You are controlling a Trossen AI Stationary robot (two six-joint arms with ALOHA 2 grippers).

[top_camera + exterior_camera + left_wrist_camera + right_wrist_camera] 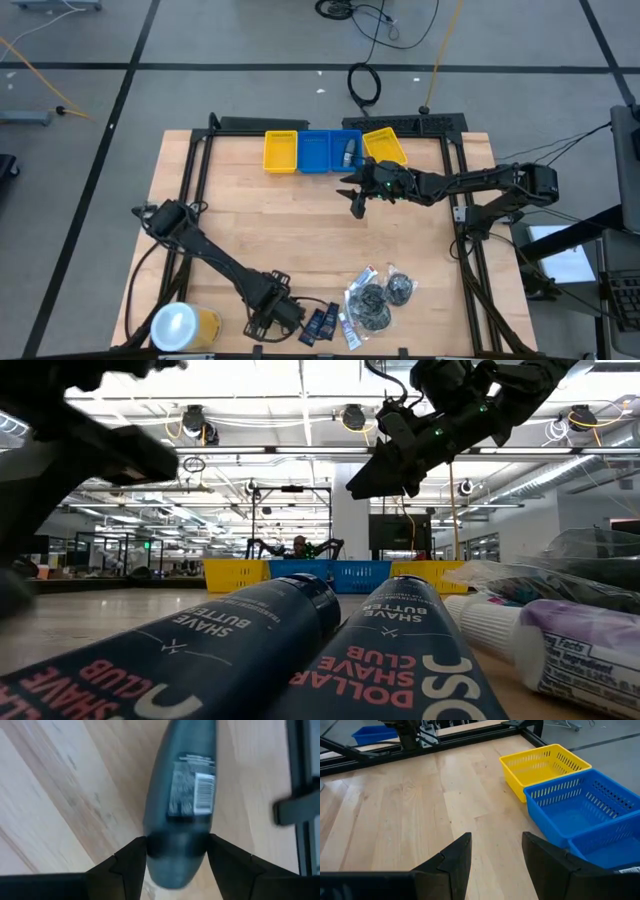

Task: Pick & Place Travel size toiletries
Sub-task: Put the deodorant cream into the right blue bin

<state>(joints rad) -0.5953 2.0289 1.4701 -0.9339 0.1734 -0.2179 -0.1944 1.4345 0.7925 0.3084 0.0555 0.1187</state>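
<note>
Now, done: we see one bottle (348,153) in blue tray (318,160).
L pincer (176,851): part open around grey bottle (184,795).
R pincer (496,851): released, empty, nr trays.
Left: packets (322,325), pouches (372,300) on counter (270,225).

Pale wooden table (240,215) with visible grain and a smooth finish. Yellow tray (543,767) and blue tray (580,807) are slotted plastic mesh. Dark grey bottle (185,795) looks smooth, matt plastic with a paper-like label. Clear pouches (378,296) appear glossy.

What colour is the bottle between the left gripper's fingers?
Dark grey, with a barcode label; the bottle shows best in the left wrist view.
</note>
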